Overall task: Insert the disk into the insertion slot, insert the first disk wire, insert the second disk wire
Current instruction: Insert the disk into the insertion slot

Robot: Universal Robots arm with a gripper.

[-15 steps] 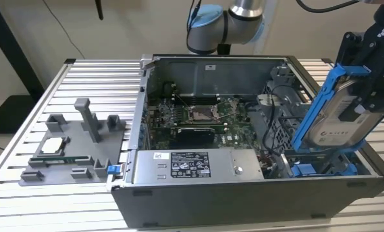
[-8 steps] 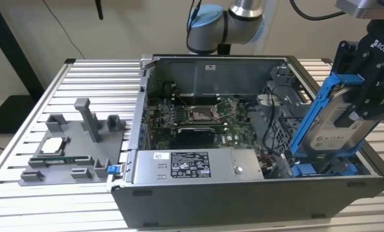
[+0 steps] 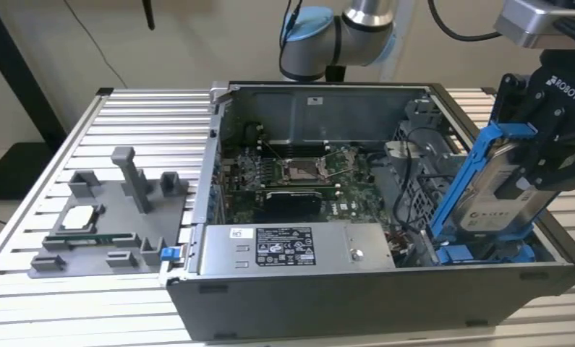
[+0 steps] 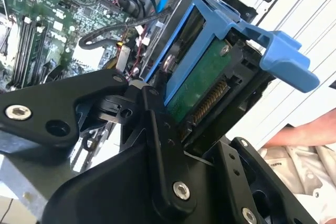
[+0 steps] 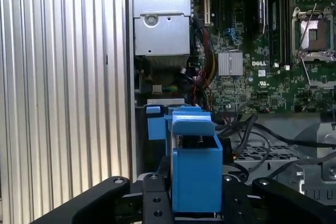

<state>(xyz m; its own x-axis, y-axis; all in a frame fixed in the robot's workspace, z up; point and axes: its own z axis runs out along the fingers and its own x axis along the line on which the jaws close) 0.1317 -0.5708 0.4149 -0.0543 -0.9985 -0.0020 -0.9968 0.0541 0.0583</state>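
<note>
In the exterior view my gripper (image 3: 543, 163) is shut on the disk (image 3: 495, 191), a silver drive with a white label in a bright blue carrier. The disk stands steeply tilted at the case's near corner on the exterior view's right. Its lower end rests among the blue fittings of the insertion slot (image 3: 480, 253). Both wrist views show the carrier (image 5: 195, 161) clamped between the black fingers (image 5: 155, 195), and the drive's green board (image 4: 202, 85) faces the second wrist camera. Black cables (image 5: 252, 129) lie loose beside the slot; which are the disk wires I cannot tell.
The open computer case holds a silver power-supply box (image 3: 287, 249) along its near wall and a motherboard (image 3: 297, 173) behind it. A grey fixture (image 3: 104, 224) with small parts sits on the slatted aluminium table (image 3: 36, 289). A person's hand (image 4: 304, 129) shows beyond the case.
</note>
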